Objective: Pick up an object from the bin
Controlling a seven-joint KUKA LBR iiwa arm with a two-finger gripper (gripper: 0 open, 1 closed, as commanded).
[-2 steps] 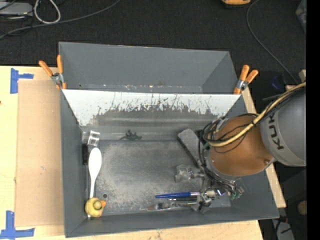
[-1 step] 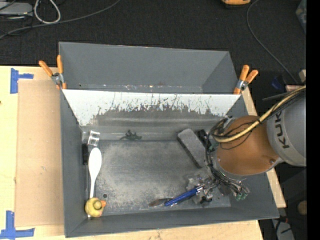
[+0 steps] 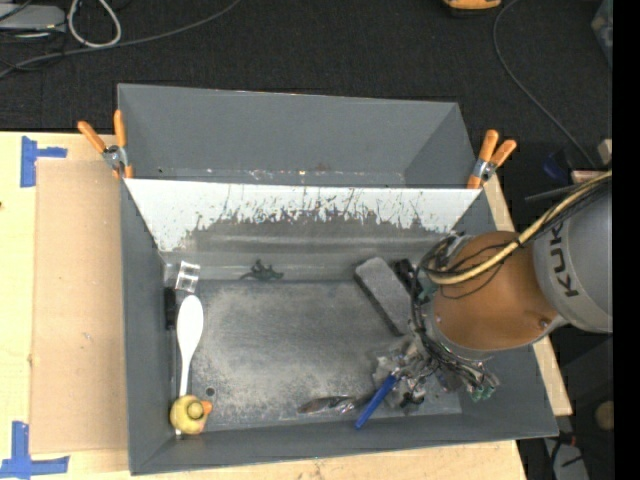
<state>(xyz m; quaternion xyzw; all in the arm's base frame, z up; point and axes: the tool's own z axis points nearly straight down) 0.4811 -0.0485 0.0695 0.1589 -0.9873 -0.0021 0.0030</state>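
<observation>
The bin (image 3: 300, 138) is showing matt grey metal, its floor looking scuffed and scratched. The white spoon (image 3: 188, 328) and the blue stick (image 3: 375, 405) are looking like smooth plastic. The orange cover (image 3: 490, 303) on the wrist is gleaming softly; the grey block (image 3: 380, 290) is looking matt.

The bin (image 3: 145, 298) is grey, its floor scuffed paler, its far wall white with dark streaks. In it lie a white spoon (image 3: 188, 333), a yellow toy (image 3: 188, 414) with an orange spot, a grey block (image 3: 378, 290) and a blue stick (image 3: 374, 404). The arm's cover (image 3: 490, 303) is orange-brown.
</observation>
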